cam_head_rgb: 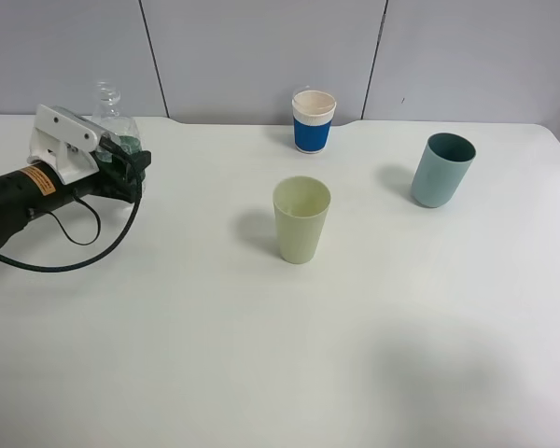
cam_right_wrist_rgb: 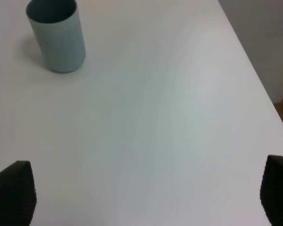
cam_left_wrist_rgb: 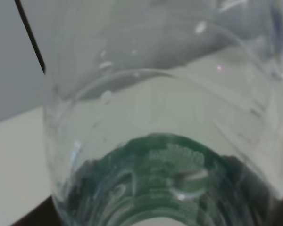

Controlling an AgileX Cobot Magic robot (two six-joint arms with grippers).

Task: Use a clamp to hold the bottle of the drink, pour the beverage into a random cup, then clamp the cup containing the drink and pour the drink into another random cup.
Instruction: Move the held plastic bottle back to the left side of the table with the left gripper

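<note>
— So, from the high camera, where is the bottle point(cam_head_rgb: 110, 110)?
— At ten o'clock over the white table point(cam_head_rgb: 261, 355), upright and clear, with a green label point(cam_head_rgb: 121, 145). The left gripper point(cam_head_rgb: 126, 166) comes at it from the nine o'clock edge, with a jaw on either side of the label.
— Clamped?
— Cannot tell. The jaws sit right at the bottle, but whether they press it does not show.
— And the cups?
— The blue-and-white cup point(cam_head_rgb: 314, 126) is at twelve o'clock near the grey wall point(cam_head_rgb: 261, 47). The pale green cup point(cam_head_rgb: 301, 224) is about the middle, and the teal cup point(cam_head_rgb: 441, 173) is at two o'clock. All three stand upright, well apart from one another.
— Now the left wrist camera?
— The bottle fills it, very close and blurred. The green label shows through the clear plastic. Dark patches sit in two corners, too blurred to name.
— And the right wrist camera?
— The right gripper point(cam_right_wrist_rgb: 146, 190) hangs above bare table with its dark fingers point(cam_right_wrist_rgb: 12, 190) spread wide. The teal cup stands upright, well apart from them. The table's edge runs along one side.
</note>
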